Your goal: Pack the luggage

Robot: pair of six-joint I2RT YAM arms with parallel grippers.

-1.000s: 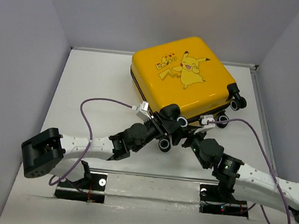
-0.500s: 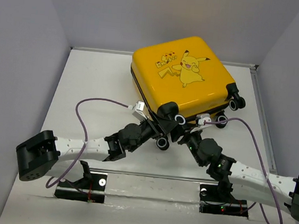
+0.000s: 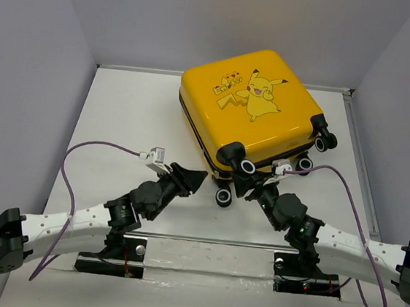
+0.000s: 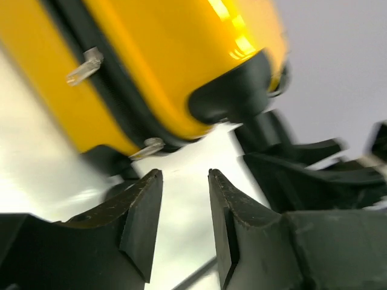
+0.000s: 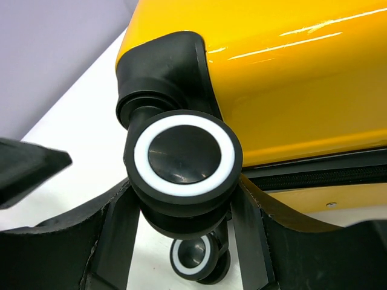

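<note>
The luggage [image 3: 246,106], a yellow hard shell with a Pikachu print, lies closed and flat at the back middle of the table. My right gripper [image 3: 249,184] is at its near corner, jaws shut on the upper caster wheel [image 5: 181,154], one finger [image 5: 121,235] on each side of it. A second wheel [image 5: 193,257] shows lower down between the fingers. My left gripper [image 3: 191,178] hangs open just left of that corner, apart from the luggage [image 4: 169,60]. Only white table shows between its fingers [image 4: 145,211]. Two zipper pulls [image 4: 84,65] hang on the black trim.
Grey walls close the table [image 3: 128,116] in on the left, right and back. A purple cable [image 3: 96,146] loops from each wrist over the surface. Two more caster wheels [image 3: 328,143] stick out at the luggage's right corner. The right arm [image 4: 314,163] stands close beside my left fingers.
My left arm has drawn back toward the near left, off the luggage's corner, and its jaws have narrowed slightly. The right gripper has closed in around the caster wheel. The luggage stays put.
</note>
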